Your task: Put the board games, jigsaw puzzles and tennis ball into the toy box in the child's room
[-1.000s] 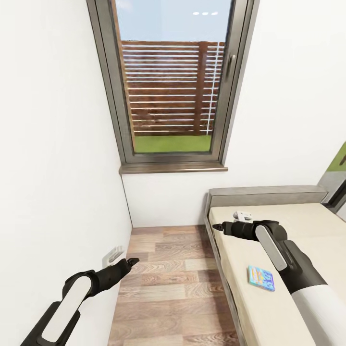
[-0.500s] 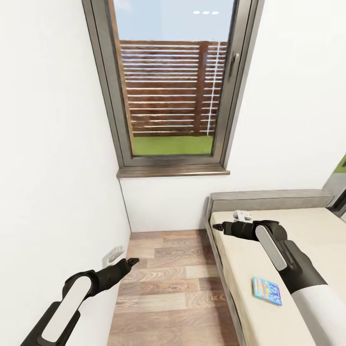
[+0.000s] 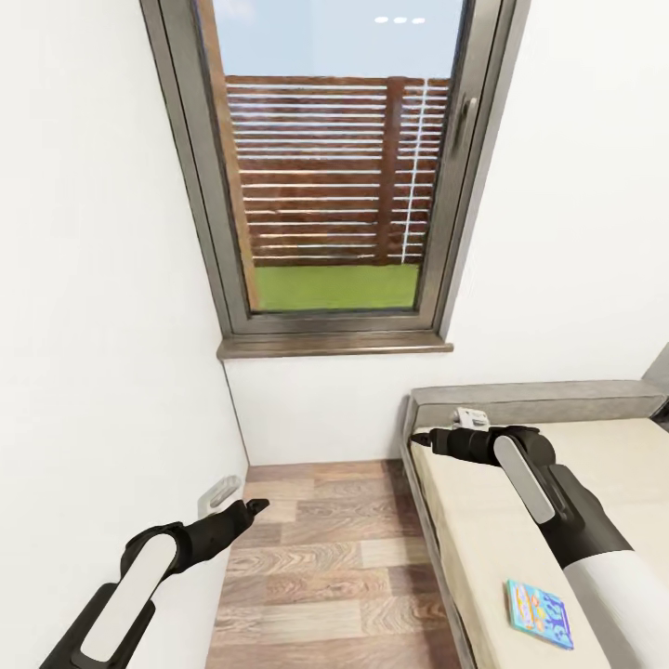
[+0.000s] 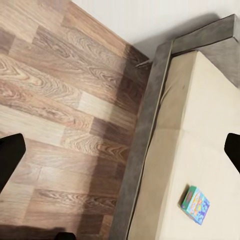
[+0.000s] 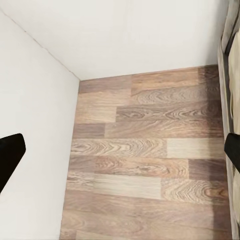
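Both arms carried forward, left fingers [image 3: 253, 505] and right fingers [image 3: 418, 437] released and empty, likely transit posture; light-blue board game [image 3: 539, 614] at 5 o'clock on bed [image 3: 483, 548].

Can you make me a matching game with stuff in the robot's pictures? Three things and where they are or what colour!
Things:
1. light-blue board game
2. window
3. floor

Descriptions:
A. brown wood planks
B. lying flat on the beige bed
C. set in the white wall, showing a wooden fence and grass outside

Pairs: 1-B, 2-C, 3-A
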{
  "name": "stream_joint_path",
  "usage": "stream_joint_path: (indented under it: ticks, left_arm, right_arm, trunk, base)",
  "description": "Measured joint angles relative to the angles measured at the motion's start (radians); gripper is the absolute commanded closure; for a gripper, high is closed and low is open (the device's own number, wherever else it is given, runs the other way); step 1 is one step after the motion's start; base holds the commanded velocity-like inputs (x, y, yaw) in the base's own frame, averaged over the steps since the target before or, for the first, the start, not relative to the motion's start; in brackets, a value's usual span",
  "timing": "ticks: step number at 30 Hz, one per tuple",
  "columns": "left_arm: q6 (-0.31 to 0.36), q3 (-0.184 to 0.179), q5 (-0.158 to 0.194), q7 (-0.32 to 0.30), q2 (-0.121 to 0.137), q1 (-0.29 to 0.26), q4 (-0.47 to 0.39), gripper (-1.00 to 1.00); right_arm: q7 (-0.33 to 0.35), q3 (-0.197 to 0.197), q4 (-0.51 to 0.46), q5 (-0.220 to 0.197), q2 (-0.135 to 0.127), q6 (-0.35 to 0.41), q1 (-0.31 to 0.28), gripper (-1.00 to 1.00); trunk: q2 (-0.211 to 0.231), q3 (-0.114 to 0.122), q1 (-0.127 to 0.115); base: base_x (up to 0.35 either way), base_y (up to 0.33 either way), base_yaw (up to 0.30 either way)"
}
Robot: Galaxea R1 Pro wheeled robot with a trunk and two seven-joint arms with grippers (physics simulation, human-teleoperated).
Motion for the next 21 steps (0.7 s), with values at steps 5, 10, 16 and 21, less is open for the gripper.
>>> stream_joint_path:
  ticks: [5,10,16,21]
  left_arm:
    - [0.0,0.0,0.0,0.0,0.0,0.0,0.0,-1.0]
    - [0.0,-0.001,0.0,0.0,0.0,0.0,0.0,-1.0]
    - [0.0,-0.001,0.0,0.0,0.0,0.0,0.001,-1.0]
    - [0.0,-0.001,0.0,0.0,0.0,0.0,0.001,-1.0]
  right_arm:
    - [0.0,0.0,0.0,0.0,0.0,0.0,0.0,-1.0]
    - [0.0,0.0,0.0,0.0,0.0,0.0,0.0,-1.0]
    - [0.0,0.0,0.0,0.0,0.0,0.0,0.0,-1.0]
    - [0.0,0.0,0.0,0.0,0.0,0.0,0.0,-1.0]
  trunk:
    - [0.0,0.0,0.0]
    - [0.0,0.0,0.0]
    - [0.0,0.0,0.0]
    - [0.0,0.0,0.0]
  base:
    - [0.327,0.0,0.0]
    - [0.329,0.0,0.0]
    - [0.293,0.0,0.0]
    - [0.144,0.0,0.0]
